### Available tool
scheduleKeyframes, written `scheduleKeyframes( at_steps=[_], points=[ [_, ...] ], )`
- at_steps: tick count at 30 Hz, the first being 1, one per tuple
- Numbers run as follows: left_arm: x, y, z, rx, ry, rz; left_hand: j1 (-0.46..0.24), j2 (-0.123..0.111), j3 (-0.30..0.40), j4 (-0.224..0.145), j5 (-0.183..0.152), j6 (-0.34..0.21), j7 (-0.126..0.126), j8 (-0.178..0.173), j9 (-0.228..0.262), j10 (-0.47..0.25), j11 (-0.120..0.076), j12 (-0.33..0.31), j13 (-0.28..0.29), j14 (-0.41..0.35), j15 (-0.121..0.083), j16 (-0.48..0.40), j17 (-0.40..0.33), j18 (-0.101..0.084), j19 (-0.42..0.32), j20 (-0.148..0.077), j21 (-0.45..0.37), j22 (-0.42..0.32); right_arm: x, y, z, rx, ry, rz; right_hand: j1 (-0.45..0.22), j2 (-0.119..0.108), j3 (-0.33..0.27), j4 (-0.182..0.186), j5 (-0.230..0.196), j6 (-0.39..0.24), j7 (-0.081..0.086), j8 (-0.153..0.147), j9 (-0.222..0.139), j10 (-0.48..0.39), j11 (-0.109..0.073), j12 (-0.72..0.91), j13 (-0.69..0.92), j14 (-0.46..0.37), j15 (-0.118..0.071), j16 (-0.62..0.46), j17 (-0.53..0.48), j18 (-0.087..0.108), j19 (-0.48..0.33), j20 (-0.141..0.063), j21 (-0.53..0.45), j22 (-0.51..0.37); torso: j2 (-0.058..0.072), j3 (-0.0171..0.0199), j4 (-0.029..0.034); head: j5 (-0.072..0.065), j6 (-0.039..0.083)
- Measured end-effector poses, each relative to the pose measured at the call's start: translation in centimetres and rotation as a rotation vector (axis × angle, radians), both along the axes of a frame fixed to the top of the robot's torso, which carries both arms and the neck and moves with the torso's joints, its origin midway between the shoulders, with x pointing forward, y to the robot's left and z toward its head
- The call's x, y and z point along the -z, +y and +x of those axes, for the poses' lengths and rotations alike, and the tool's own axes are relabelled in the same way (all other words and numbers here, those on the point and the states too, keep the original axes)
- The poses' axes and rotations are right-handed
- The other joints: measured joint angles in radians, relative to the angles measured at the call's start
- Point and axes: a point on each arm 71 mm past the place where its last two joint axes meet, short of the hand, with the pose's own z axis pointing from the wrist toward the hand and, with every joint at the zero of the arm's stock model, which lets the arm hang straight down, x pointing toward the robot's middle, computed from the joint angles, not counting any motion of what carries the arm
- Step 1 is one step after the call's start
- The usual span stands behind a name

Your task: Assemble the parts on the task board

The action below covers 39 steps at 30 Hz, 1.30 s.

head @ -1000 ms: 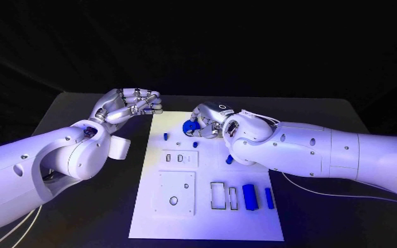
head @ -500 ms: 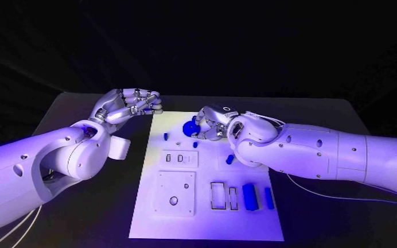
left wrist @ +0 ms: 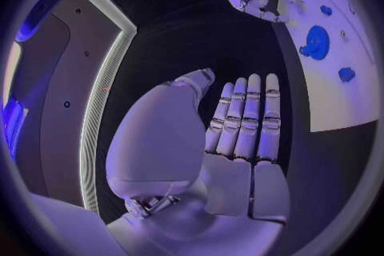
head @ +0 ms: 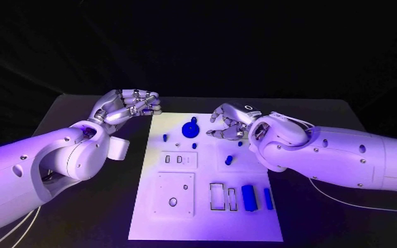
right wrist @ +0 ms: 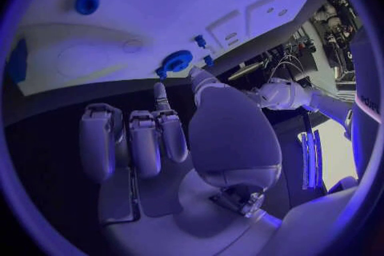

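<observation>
The right hand (head: 229, 123) has let go of the blue gear (head: 190, 128), now seated on the task board (head: 207, 225), and drawn back with fingers apart and empty, so that part looks placed.

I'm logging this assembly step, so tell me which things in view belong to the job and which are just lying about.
Belong to the job:
task board
blue gear on the board
blue blocks near the board's front
right hand, open beside the gear
small blue pegs

Just there:
left hand, off the board
black table
</observation>
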Motion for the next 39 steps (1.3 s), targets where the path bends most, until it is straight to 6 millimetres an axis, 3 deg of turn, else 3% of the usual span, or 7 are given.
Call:
scheduleKeyframes(
  at_steps=[6,13,17,19,24,39],
  points=[
    [0.1,-0.1,0.1,0.001,0.002,0.000,0.000,0.000,0.000,0.000,0.000,0.000,0.000,0.000,0.000,0.000,0.000,0.000,0.000,0.000,0.000,0.000,0.000,0.000,0.000,0.000,0.000,0.000,-1.6,-4.5,-0.1,0.075,-0.012,0.052,0.078,-0.029,0.018,-0.008,0.000,0.005,0.002,-0.006,0.000,0.000,0.000,-0.007,0.000,-0.004,-0.004,0.000,0.000,0.000,-0.005,-0.005,-0.017,0.001,-0.008,0.0039,-0.0070,-0.001,0.003],
    [0.3,-0.3,0.2,0.005,0.005,0.000,0.000,0.000,0.000,0.000,0.000,0.000,0.000,0.000,0.000,0.000,0.000,0.000,0.000,0.000,0.000,0.000,0.000,0.000,0.000,0.000,0.000,0.000,-1.6,-10.0,0.8,0.147,0.032,0.135,0.182,-0.070,0.032,-0.021,0.000,-0.007,0.014,-0.026,0.000,0.000,0.000,-0.041,0.000,-0.004,-0.004,-0.006,0.000,0.000,-0.033,0.000,-0.063,0.001,-0.015,0.0075,-0.0154,-0.005,0.003],
    [0.4,-0.4,0.2,0.008,0.008,-0.001,0.000,0.000,0.000,0.000,0.000,0.000,0.000,0.000,0.000,0.000,0.000,0.000,0.000,0.000,0.000,0.000,0.000,0.000,0.000,0.000,0.000,0.000,-1.0,-12.6,1.2,0.171,0.056,0.171,0.218,-0.082,0.015,-0.031,0.000,-0.020,0.019,-0.038,-0.002,0.000,0.000,-0.054,0.000,-0.004,-0.004,-0.006,0.000,0.000,-0.038,0.005,-0.075,0.000,-0.018,0.0113,-0.0181,-0.008,0.003],
    [0.5,-0.4,0.2,0.007,0.009,-0.001,-0.004,-0.004,0.000,0.000,0.000,0.000,0.000,0.000,0.000,0.000,0.000,0.000,0.000,0.000,0.000,0.000,0.001,0.000,0.000,0.000,0.000,0.000,-0.4,-13.4,1.3,0.174,0.073,0.184,0.229,-0.075,0.006,-0.029,0.013,-0.029,0.022,-0.043,-0.002,0.000,0.000,-0.055,0.000,-0.004,-0.004,-0.006,0.000,0.000,-0.039,0.006,-0.078,0.000,-0.019,0.0126,-0.0187,-0.008,0.003],
    [0.6,-0.4,0.2,0.009,0.011,-0.001,-0.004,-0.004,0.000,0.000,0.000,0.000,0.000,0.000,0.000,0.000,0.000,0.000,0.000,0.000,0.000,0.000,0.001,0.000,0.000,0.000,0.000,0.000,1.1,-14.4,1.2,0.169,0.118,0.201,0.234,-0.078,-0.009,-0.020,0.024,-0.036,0.023,-0.048,-0.003,-0.004,0.004,-0.058,0.000,0.000,0.000,-0.006,0.000,0.000,-0.042,0.009,-0.078,0.000,-0.019,0.0154,-0.0199,-0.008,0.001],
    [0.7,-0.4,0.2,0.012,0.015,-0.002,-0.004,-0.004,0.000,0.000,0.000,0.000,0.000,0.000,0.000,0.000,0.000,0.000,0.000,0.000,0.000,0.000,0.000,0.000,0.000,0.000,0.000,0.000,3.3,-14.2,1.2,0.138,0.196,0.216,0.247,-0.065,-0.040,-0.007,0.034,-0.035,0.020,-0.052,0.000,0.000,0.007,-0.057,0.000,-0.004,0.004,-0.006,0.000,0.000,-0.042,0.009,-0.082,0.000,-0.018,0.0126,-0.0182,-0.010,-0.008]
  ],
)
